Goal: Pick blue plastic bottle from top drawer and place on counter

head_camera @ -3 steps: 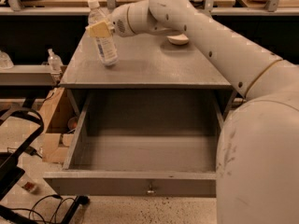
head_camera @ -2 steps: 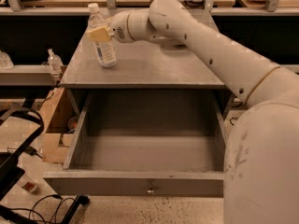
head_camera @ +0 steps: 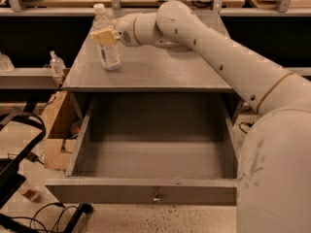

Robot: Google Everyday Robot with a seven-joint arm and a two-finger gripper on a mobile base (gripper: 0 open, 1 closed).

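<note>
The blue plastic bottle (head_camera: 111,57) stands upright near the table's (head_camera: 160,72) front-left corner, base on the surface. The end effector (head_camera: 103,36) sits at its shoulder, seemingly opening around it, though the grip is hard to make out. The top drawer (head_camera: 150,164) below is pulled open.

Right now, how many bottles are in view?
2. The blue plastic bottle stands on the counter with the gripper at its upper part. A smaller pump-top bottle sits on the bench to the left. The open top drawer shows none; others may be hidden.
</note>
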